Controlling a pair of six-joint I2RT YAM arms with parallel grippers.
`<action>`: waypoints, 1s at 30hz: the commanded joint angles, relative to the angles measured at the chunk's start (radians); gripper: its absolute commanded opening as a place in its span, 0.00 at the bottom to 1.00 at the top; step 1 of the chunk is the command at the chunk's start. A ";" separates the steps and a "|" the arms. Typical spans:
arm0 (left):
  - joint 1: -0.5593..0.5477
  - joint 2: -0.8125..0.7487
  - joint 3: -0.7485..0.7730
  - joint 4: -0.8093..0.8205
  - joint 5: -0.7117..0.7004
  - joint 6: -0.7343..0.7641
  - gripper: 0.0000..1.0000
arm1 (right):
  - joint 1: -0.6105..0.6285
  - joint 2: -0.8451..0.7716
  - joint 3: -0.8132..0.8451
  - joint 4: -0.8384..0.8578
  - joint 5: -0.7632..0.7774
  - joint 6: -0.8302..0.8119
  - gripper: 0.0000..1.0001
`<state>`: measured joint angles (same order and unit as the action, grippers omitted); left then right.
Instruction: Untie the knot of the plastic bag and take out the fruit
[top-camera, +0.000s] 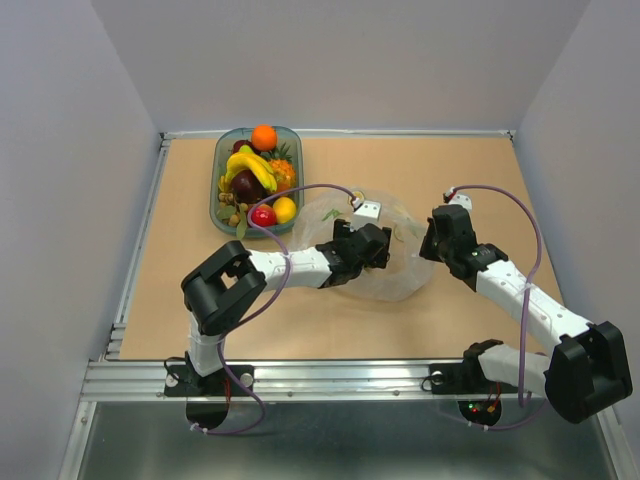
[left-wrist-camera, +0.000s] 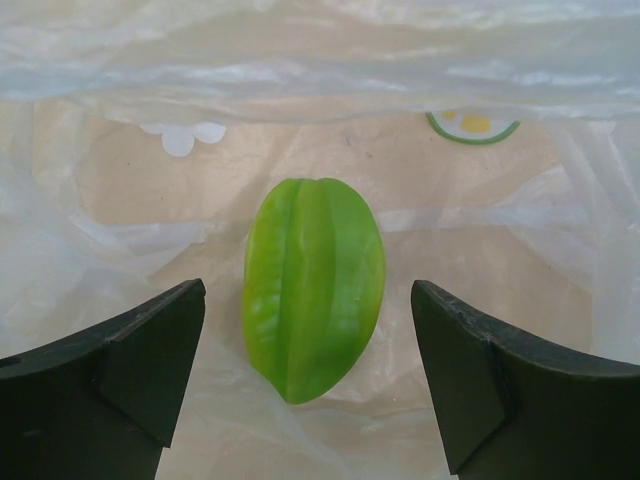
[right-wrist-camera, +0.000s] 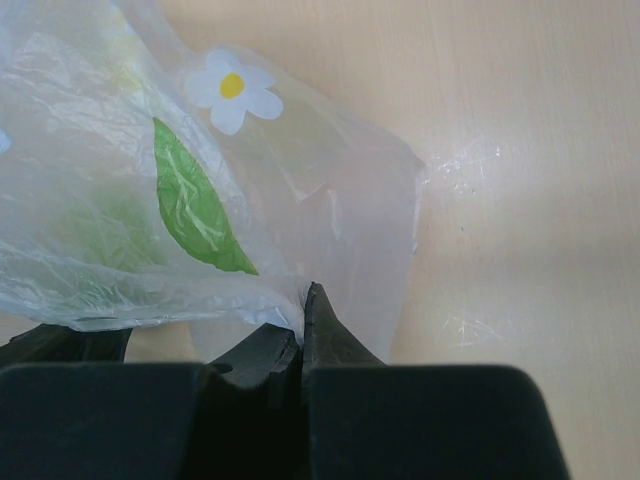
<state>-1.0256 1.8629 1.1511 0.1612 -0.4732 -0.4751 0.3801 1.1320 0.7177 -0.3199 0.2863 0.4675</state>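
So the bag (top-camera: 400, 282) is lying flat-ish on the desk (top-camera: 480, 170), right of centre, with both arms reaching into it from either side. The right fingers (right-wrist-camera: 330, 350) are clenched on a bit of the bag's edge; in the right wrist view you can see the thin plastic pinched right in the seam between them, with a white daisy print and a green leaf print just above. The left fingers (left-wrist-camera: 130, 370) are spread wide, gripping nothing. Between them, touching neither one, sits a green fruit (left-wrist-camera: 315, 285), ribbed and glossy, lying on crinkly plastic with more of the bag draped across the top of that view. Looks like it's inside the bag, though I can't say for sure.

Over at the back of the desk, left of centre, is the tray (top-camera: 216, 190), right beside the bag, piled with an orange (top-camera: 264, 137) at the far end, a banana (top-camera: 252, 168) in the middle, and an apple (top-camera: 263, 215) next to a lemon (top-camera: 285, 209) at the near end. Can't make out any knot from these angles.
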 joint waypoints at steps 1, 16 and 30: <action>0.001 -0.050 0.018 -0.023 0.005 0.027 0.96 | 0.000 -0.014 -0.023 0.056 -0.004 -0.013 0.01; 0.016 0.121 0.128 -0.037 0.001 0.053 0.76 | 0.002 -0.012 -0.024 0.056 -0.006 -0.015 0.01; 0.015 -0.224 -0.033 0.121 0.206 0.179 0.24 | 0.002 -0.008 -0.023 0.058 0.008 -0.013 0.01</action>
<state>-1.0126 1.7943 1.1370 0.1677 -0.3782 -0.3737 0.3801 1.1320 0.7177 -0.3149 0.2825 0.4671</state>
